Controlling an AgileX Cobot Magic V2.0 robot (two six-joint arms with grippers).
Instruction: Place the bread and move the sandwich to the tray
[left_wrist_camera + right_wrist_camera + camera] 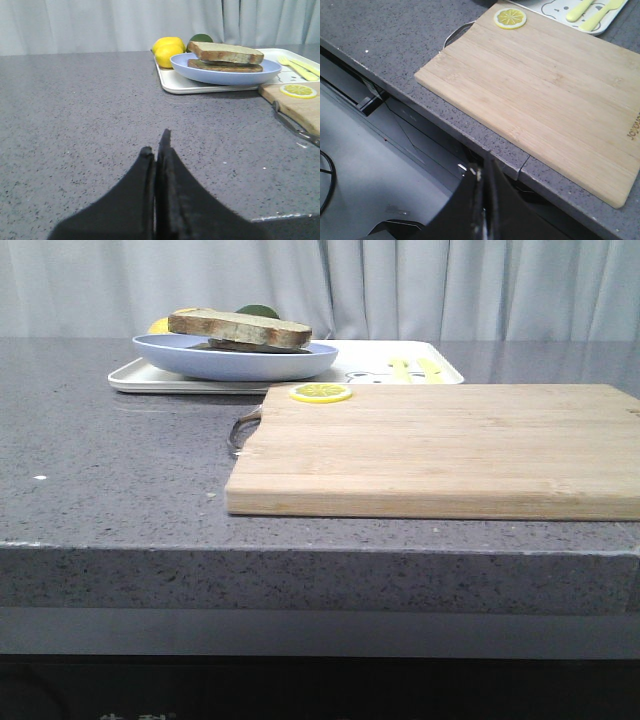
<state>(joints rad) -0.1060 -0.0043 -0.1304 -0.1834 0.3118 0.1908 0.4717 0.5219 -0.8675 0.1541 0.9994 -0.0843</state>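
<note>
In the front view we see the grey speckled stone desk (120,480) with the flat white rectangular tray (135,375) at the back, and on it the pale blue round plate (230,362) carrying the sandwich (240,330) of greenish-tan, brown-crusted bread slices; the thick top bread slice (238,324) lies over a flatter one, and we cannot make out an egg between them from here. In front of the tray lies a tan wooden cutting board (440,445) with a yellow lemon slice (321,393) at its far left corner; neither arm appears in this view. In the left wrist view the left end effector (159,152) hangs low over bare desk, well apart from the tray (172,82), its black fingers pressed together with nothing between them. We also see two yellow lemons (167,50) and a dark green fruit (201,38) behind the plate (220,72), and pale yellow cutlery (300,66) at the tray's far end. In the right wrist view the right end effector (482,172) sits off the desk's front edge, near the cutting board (545,90), its fingers likewise closed and empty. We judge the task essentially complete: the bread tops the stack, and the plate with the sandwich rests on the tray. Nothing seems left but to keep both arms clear.
</note>
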